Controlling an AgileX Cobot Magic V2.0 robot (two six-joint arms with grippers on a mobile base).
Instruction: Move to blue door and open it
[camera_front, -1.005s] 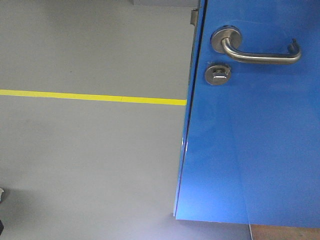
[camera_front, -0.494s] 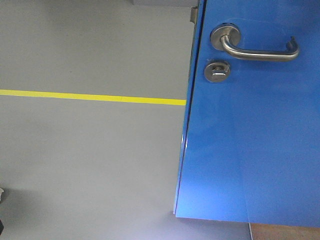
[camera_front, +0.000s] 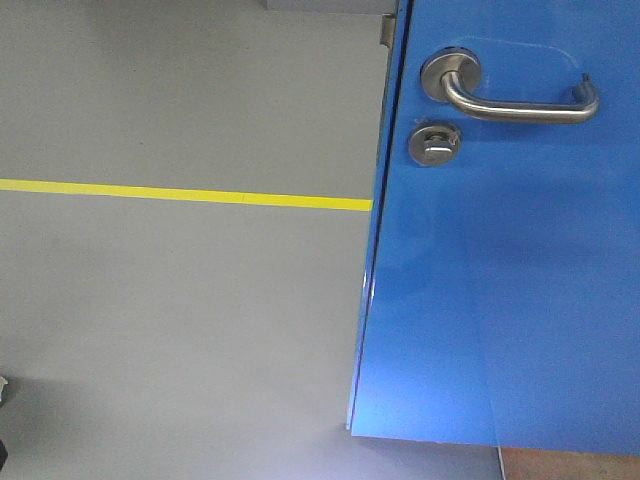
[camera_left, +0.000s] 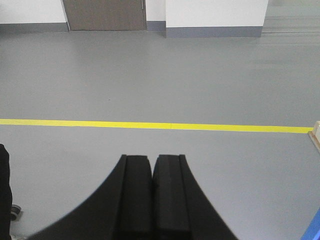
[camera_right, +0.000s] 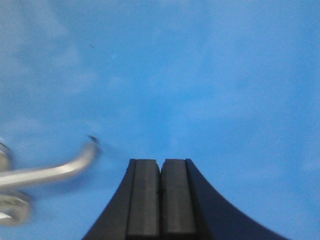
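The blue door (camera_front: 500, 290) fills the right half of the front view, swung ajar, with its left edge standing free over the grey floor. Its silver lever handle (camera_front: 520, 100) and round thumb-turn lock (camera_front: 434, 145) sit near the top. My right gripper (camera_right: 160, 162) is shut and empty, close to the blue door (camera_right: 200, 75), just right of the blurred handle tip (camera_right: 75, 162). My left gripper (camera_left: 152, 157) is shut and empty, pointing over the open floor. A sliver of the door shows in the left wrist view (camera_left: 314, 227) at the bottom right.
A yellow floor line (camera_front: 180, 193) runs across the grey floor left of the door. A wooden strip (camera_front: 570, 465) lies under the door's bottom edge. In the left wrist view, a grey-brown door (camera_left: 104, 14) and white walls stand far off.
The handle sits very slightly higher and further left in the front view than a second ago. Nothing else differs.
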